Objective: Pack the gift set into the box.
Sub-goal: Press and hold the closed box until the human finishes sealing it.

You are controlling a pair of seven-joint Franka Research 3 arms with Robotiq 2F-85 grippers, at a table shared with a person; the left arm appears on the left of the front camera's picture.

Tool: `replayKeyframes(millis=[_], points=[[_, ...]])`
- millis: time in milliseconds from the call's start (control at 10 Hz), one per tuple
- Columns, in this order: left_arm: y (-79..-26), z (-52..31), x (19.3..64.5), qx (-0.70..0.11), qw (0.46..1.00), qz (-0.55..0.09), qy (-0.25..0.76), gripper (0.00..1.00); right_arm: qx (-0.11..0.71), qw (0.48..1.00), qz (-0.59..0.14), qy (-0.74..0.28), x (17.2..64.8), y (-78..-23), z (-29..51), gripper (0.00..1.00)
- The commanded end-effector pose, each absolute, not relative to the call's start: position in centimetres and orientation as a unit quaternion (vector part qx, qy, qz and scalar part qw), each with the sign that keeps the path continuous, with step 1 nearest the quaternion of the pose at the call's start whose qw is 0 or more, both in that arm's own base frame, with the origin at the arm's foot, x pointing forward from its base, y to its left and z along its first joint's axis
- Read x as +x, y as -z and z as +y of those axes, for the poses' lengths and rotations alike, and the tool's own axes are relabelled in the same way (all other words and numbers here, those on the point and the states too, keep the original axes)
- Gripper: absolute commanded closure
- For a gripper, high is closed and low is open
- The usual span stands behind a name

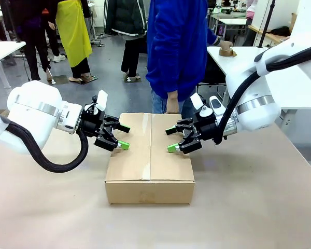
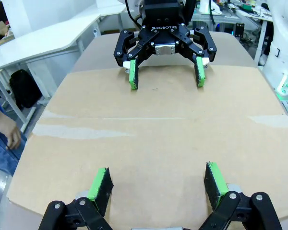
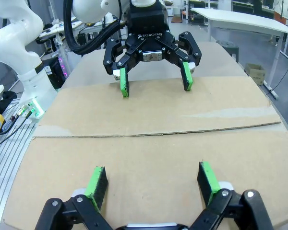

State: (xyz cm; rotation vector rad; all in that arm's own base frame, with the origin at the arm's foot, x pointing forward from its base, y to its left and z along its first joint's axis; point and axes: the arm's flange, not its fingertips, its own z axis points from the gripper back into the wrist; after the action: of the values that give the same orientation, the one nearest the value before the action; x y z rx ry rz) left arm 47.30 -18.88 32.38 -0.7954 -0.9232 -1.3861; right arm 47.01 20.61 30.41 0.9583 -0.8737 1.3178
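Both pincers stand spread wide and grasp nothing. The left pincer (image 1: pixel 122 136), at 9 o'clock of the carton, hangs over its left top edge with green pads apart; whether the lower pad touches the cardboard I cannot tell. The right pincer (image 1: pixel 171 139), at 3 o'clock, mirrors it over the right flap, jaws released. In the left wrist view the left pincer (image 2: pixel 157 179) frames bare cardboard while the right pincer (image 2: pixel 166 72) faces it from 12 o'clock; in the right wrist view the right pincer (image 3: pixel 152 177) looks across at the left one (image 3: pixel 155 80).

The tan counter (image 1: pixel 249 207) carries the large shallow brown corrugated cardboard box (image 1: pixel 149 161) at its centre. The flaps are closed flat, with an untaped centre seam running from 6 to 12 o'clock. Its long axis looks to follow that seam, towards the person, though the foreshortening makes this uncertain.

At 12 o'clock a person in a blue top (image 1: pixel 179 46) stands just behind the box, one hand (image 1: pixel 172 104) hanging near its far edge.
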Motion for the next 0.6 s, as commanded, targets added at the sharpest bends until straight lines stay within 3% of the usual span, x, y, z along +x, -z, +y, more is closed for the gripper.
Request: replayKeyframes(millis=[0, 500], points=[[-32.36, -18.82, 47.17, -0.337, 0.606, -0.398, 0.601, 0.0, 0.413, 0.604, -0.376, -0.569, 47.02, -30.26, 20.59, 0.0], [-32.36, -18.82, 47.17, -0.337, 0.606, -0.398, 0.601, 0.0, 0.413, 0.604, -0.376, -0.569, 47.02, -30.26, 20.59, 0.0]])
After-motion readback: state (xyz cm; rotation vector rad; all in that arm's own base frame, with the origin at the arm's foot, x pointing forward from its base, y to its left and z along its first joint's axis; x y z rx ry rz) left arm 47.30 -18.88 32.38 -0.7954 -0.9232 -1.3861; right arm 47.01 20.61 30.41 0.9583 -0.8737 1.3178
